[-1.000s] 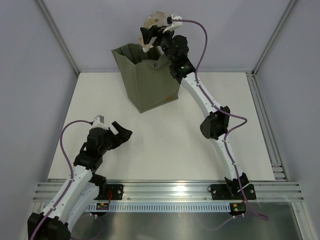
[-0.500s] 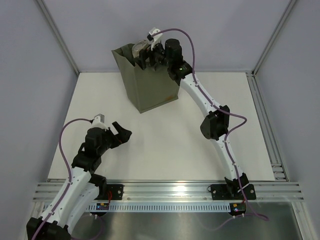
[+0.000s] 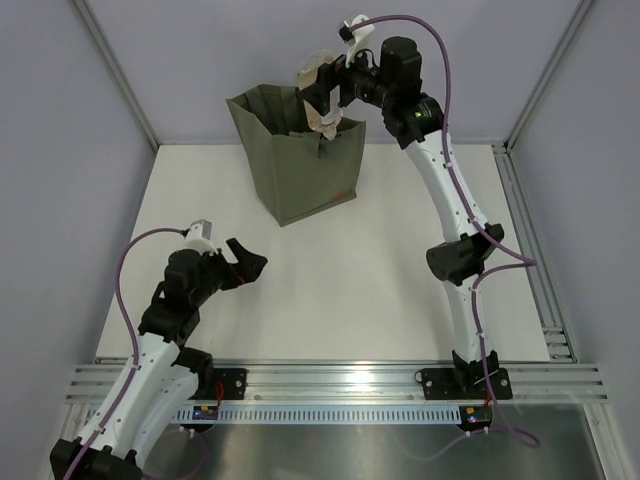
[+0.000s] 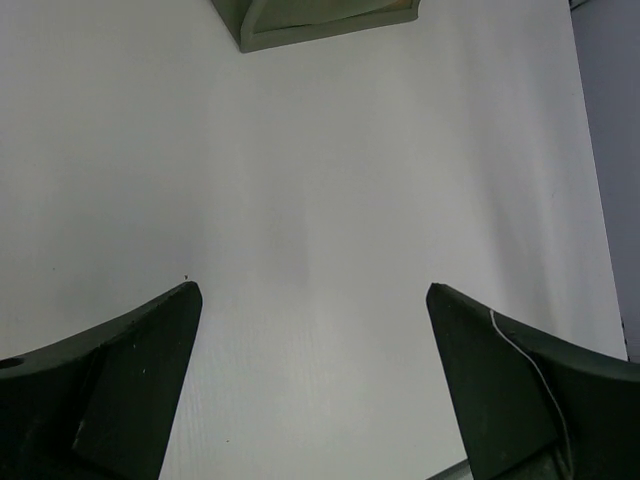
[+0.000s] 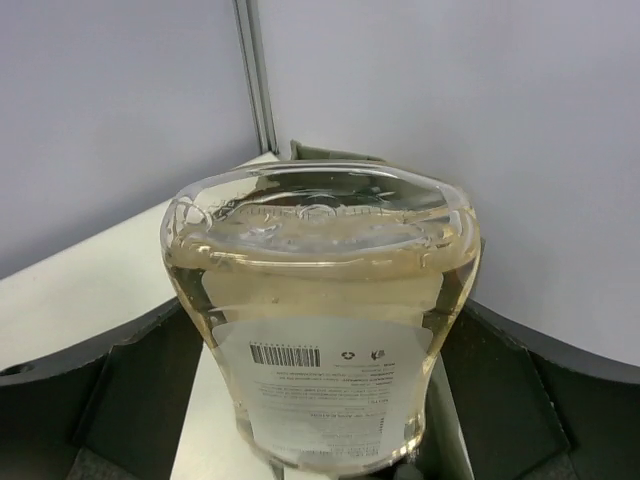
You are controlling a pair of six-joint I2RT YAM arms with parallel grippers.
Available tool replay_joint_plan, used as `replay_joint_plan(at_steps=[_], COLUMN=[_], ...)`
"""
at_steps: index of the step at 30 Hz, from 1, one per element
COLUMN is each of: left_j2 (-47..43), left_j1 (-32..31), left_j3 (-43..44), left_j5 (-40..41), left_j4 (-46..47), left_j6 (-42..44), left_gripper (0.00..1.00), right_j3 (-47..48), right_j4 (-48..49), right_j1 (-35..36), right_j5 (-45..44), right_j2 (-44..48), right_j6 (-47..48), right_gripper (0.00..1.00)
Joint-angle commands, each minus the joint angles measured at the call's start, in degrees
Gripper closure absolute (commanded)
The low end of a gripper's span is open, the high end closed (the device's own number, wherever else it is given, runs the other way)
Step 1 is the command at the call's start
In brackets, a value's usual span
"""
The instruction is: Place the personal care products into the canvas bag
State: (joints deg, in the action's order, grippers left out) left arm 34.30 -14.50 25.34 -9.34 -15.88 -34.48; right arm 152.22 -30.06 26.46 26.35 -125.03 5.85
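The olive-grey canvas bag stands upright at the back of the table, its mouth open. My right gripper is open around a clear amber-liquid bottle with a white label, above the bag's right rim. In the right wrist view the bottle fills the frame between the two dark fingers, with the bag's rim behind it. My left gripper is open and empty, low over the bare table at the front left. Only the bag's base shows in the left wrist view. No other bottles are visible.
The white table has metal rails along its right edge and its near edge. Grey walls and corner posts close in the back. The right arm's purple cable loops above the bag.
My right gripper has moved sideways with the bottle, to above the bag's right rim. The left arm has barely moved.
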Motion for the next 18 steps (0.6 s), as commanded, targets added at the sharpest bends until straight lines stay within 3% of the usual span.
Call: replay_joint_plan(at_steps=[1, 4, 10, 14, 18], left_j2=[-1.34, -3.54, -6.88, -6.53, -6.18], left_j1=[0.0, 0.0, 0.0, 0.0, 0.0], left_j3=[3.84, 3.66, 2.69, 3.22, 2.96], left_j5=[-4.36, -4.54, -3.49, -2.79, -2.26], left_j4=[2.78, 0.95, -1.17, -1.08, -0.47], left_j6=[-1.2, -2.17, -2.96, -4.19, -4.46], left_gripper=[0.01, 0.01, 0.01, 0.01, 0.01], right_j3=[6.86, 2.74, 7.4, 2.9, 4.05], right_j4=[4.56, 8.61, 14.4, 22.58, 21.37], right_j1=[0.96, 1.14, 1.05, 0.96, 1.31], right_j5=[1.17, -0.5, -6.22, -6.31, -4.82], right_j2=[-8.46, -9.88, -15.69, -13.4, -13.57], right_j6=[-6.28, -6.82, -6.29, -10.23, -10.5], right_gripper=[0.01, 0.0, 0.07, 0.01, 0.0])
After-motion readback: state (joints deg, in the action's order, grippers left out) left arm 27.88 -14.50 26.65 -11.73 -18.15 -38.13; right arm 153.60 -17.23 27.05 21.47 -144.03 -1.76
